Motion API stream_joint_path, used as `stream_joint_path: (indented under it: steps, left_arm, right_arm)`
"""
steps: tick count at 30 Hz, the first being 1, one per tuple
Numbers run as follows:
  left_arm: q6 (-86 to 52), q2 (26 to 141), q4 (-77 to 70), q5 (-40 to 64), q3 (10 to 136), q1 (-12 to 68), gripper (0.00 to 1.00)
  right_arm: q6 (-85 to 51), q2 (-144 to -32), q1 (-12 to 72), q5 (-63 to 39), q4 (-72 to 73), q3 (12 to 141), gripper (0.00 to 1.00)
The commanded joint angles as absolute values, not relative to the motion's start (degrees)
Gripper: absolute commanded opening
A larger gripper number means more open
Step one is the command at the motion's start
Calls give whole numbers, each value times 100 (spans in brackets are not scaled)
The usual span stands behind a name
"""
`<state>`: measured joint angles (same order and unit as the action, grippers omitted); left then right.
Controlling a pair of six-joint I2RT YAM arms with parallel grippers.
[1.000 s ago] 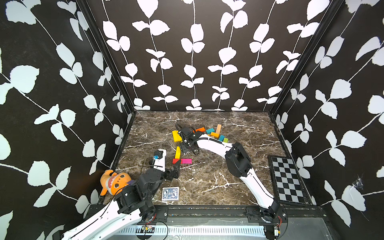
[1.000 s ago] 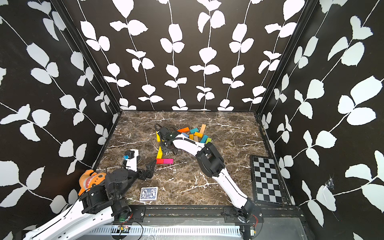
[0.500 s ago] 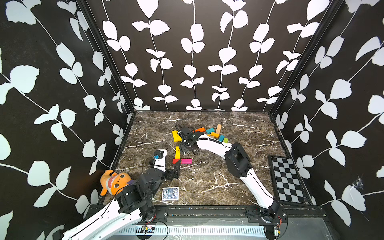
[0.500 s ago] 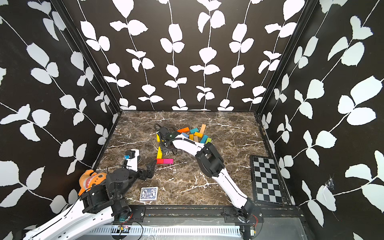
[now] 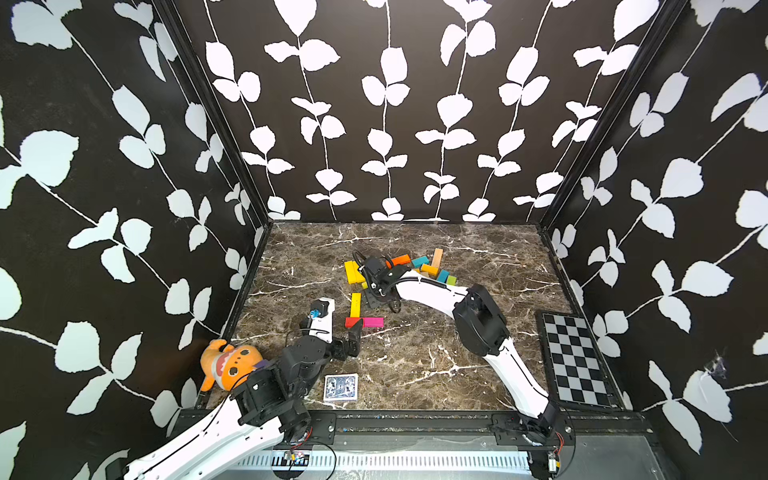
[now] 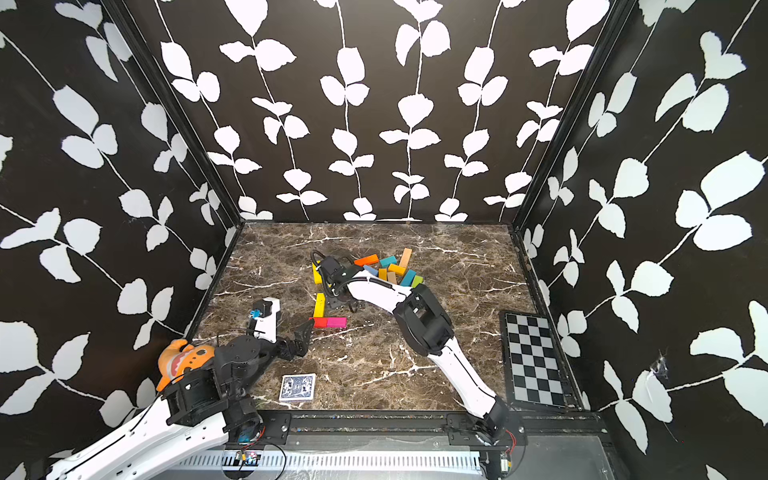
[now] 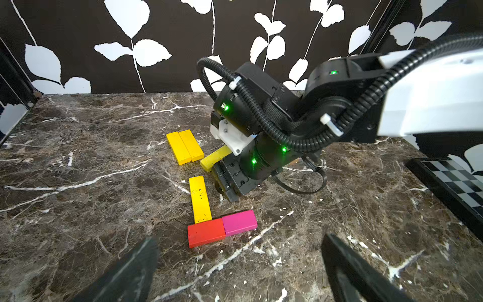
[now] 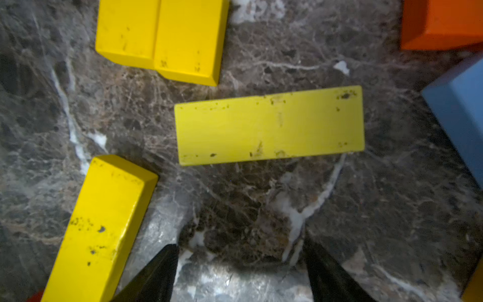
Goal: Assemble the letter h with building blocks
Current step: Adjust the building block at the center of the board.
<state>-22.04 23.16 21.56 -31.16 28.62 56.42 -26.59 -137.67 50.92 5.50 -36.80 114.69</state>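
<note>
- On the marble table (image 5: 478, 357), you have three blocks laid down as the start of the letter h (image 5: 355, 311). A yellow block (image 7: 200, 198) lies lengthwise with its near end touching a red block (image 7: 206, 232). A pink block (image 7: 240, 222) sits end to end with the red one.
- Your right gripper (image 8: 238, 245) hangs low over bare marble, just beside that yellow block. Its jaws stand partly apart and grip nothing.
- A loose yellow block (image 8: 269, 125) lies flat just ahead of those fingertips, untouched.
- A yellow pair (image 5: 352, 272) lies side by side beyond it. The heap of blocks (image 5: 422, 266) sits behind the right wrist.
- Your left gripper (image 7: 239, 243) is spread wide and empty, close to the red block but clear of it.
- A playing card (image 5: 340, 386) lies near the front edge.
</note>
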Motion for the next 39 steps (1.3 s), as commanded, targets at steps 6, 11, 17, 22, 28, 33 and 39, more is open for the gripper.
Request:
stream_joint_path:
  steps: [6,11,17,22,28,33,39]
  left_arm:
    - [-2154,2321,2140,-3217,2926,5607,99]
    - [-2158,2317,2179,-3225,2918,5607,99]
    - [-2171,2295,2171,-3226,2918,5607,99]
    - [-2167,2300,2180,-3225,2899,5606,99]
    - [-2171,2294,2185,-3243,2890,5607,99]
    - [-2171,2312,2174,-3234,2883,5607,99]
    - [-2170,2312,2171,-3243,2882,5607,99]
  right_arm:
    - [-2498,-13738,5295,555,-3954,11606,76]
    - [-2505,-13834,5361,550,-4017,11776,76]
    - [-2479,-13906,5374,561,-4068,11880,76]
    - [-2472,-14032,5379,582,-4162,12049,76]
    - [-2492,-14106,5382,544,-4139,12115,75]
    - [-2481,-14184,5374,567,-4198,12215,75]
    - [-2464,-14282,5370,578,-4236,12341,75]
